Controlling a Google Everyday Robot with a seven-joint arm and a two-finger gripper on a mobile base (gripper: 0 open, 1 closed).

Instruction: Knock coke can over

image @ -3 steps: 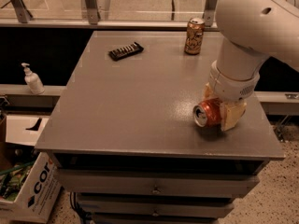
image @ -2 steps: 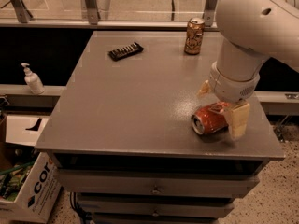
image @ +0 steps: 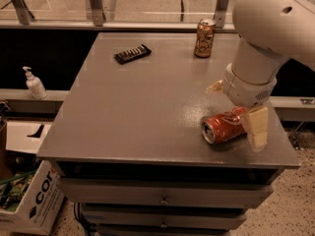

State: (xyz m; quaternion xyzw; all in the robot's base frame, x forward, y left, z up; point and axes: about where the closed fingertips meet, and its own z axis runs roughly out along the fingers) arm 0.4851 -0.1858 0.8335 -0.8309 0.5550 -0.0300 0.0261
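The red-orange coke can [image: 224,127] lies on its side on the grey table [image: 147,107], near the front right corner, its silver top facing left toward the front. My gripper [image: 235,113] hangs from the white arm directly above and behind the can. One cream finger [image: 256,128] stands at the can's right end, the other finger [image: 214,87] shows behind it to the left. The fingers are spread apart and hold nothing.
A gold-brown can [image: 204,38] stands upright at the table's back edge. A black flat device [image: 132,53] lies at the back left. A soap bottle [image: 34,84] sits on a ledge at left. A cardboard box [image: 29,200] stands on the floor below left.
The can still lies on its side. The gripper has stayed at the same height and its fingers have spread off the can.
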